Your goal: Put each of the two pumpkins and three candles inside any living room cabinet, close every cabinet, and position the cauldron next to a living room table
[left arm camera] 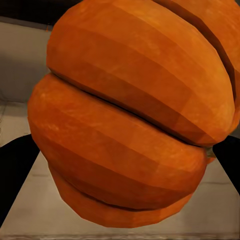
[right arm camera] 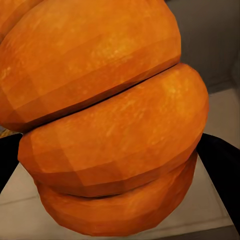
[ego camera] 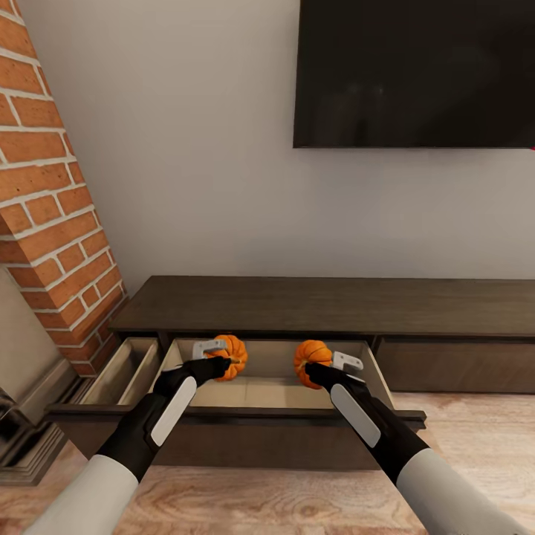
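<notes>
The long dark brown cabinet [ego camera: 327,305] stands against the wall with its left drawer [ego camera: 223,416] pulled out, pale wood inside. My left gripper [ego camera: 221,358] is shut on one orange pumpkin [ego camera: 230,357] held over the drawer's left half. My right gripper [ego camera: 321,364] is shut on the other pumpkin [ego camera: 312,360] over the right half. Up close, the left wrist view has its ribbed pumpkin [left arm camera: 130,125] between dark fingers [left arm camera: 15,175]. In the right wrist view the other pumpkin [right arm camera: 105,120] sits between dark fingers [right arm camera: 222,170]. The candles and the cauldron are out of view.
A brick column [ego camera: 52,186] rises at the left beside the cabinet, with a dark stepped base [ego camera: 22,446] at floor level. A black TV [ego camera: 416,70] hangs on the wall above. The cabinet's right drawer [ego camera: 457,364] is closed. Wooden floor [ego camera: 282,498] lies in front.
</notes>
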Robot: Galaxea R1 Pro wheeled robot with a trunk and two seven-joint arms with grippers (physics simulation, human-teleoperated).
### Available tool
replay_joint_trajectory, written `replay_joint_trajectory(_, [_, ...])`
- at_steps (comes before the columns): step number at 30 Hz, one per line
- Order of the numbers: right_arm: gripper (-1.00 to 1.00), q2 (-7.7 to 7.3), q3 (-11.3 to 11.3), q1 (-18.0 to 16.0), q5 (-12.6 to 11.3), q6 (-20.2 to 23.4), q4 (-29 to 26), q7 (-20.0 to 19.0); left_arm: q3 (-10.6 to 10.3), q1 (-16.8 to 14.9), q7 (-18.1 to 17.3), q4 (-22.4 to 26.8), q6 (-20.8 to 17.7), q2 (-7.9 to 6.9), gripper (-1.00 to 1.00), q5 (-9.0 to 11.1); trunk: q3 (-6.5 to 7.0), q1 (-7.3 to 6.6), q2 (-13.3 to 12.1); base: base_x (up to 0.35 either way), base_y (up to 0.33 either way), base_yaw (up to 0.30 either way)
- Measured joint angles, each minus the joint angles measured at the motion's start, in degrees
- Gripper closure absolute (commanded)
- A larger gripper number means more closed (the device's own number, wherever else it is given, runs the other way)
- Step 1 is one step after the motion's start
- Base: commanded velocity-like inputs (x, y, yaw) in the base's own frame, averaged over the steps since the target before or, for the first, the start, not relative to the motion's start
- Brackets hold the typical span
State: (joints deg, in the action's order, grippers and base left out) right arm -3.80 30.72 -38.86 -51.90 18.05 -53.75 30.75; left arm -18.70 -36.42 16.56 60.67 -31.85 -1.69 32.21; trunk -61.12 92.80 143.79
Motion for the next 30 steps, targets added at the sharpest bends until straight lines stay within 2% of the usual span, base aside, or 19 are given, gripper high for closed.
replay_joint_trajectory(6, [1.00, 0.00, 0.00, -0.03, -0.08, 0.02, -0.02, 0.05, 0.03, -0.08, 0.08, 0.28, -1.82, 0.08, 1.00, -0.04, 0.00, 0.00, 0.00, 0.000, 0.000, 0.000])
replay_joint_trajectory(11, [1.00, 0.00, 0.00, -0.03, -0.09, 0.14, 0.03, 0.07, 0.21, -1.15, 0.27, -0.04, -5.68, 0.07, 1.00, 0.41, 0.00, 0.00, 0.00, 0.000, 0.000, 0.000])
replay_joint_trajectory(14, [1.00, 0.00, 0.00, -0.02, -0.17, 0.96, 0.07, 0.13, 0.30, -1.45, 0.59, -0.37, -6.14, 0.08, 1.00, 0.53, 0.00, 0.00, 0.00, 0.000, 0.000, 0.000])
replay_joint_trajectory(19, [1.00, 0.07, -0.07, -0.05, -0.10, 2.48, 0.12, 0.24, 0.64, -1.58, 4.85, -0.13, -6.42, 0.08, 1.00, 0.83, 0.00, 0.00, 0.00, 0.000, 0.000, 0.000])
replay_joint_trajectory(22, [1.00, 0.08, -0.10, -0.06, -0.08, 2.57, 0.22, 0.22, 0.64, -1.58, 5.51, 0.04, -6.28, 0.63, 1.00, 1.02, 0.00, 0.00, 0.00, 0.000, 0.000, 0.000])
replay_joint_trajectory(25, [1.00, 0.09, -0.13, -0.06, -0.06, 2.58, 0.24, 0.22, 0.31, -1.59, 5.85, 0.08, -6.18, 1.93, 1.00, 1.09, 0.00, 0.00, 0.00, 0.000, 0.000, 0.000])
replay_joint_trajectory(26, [1.00, 0.09, -0.14, -0.05, -0.06, 2.60, 0.26, 0.22, 0.29, -1.59, 5.90, 0.08, -6.32, 2.16, 1.00, 0.54, 0.00, 0.00, 0.00, 0.000, 0.000, 0.000])
replay_joint_trajectory(30, [1.00, 0.09, -0.13, -0.06, -0.03, 2.55, 0.36, 0.23, 0.33, -1.59, 5.91, 0.09, -6.33, 2.38, 1.00, 0.33, 0.00, -0.01, 0.00, 0.070, 0.000, 0.000])
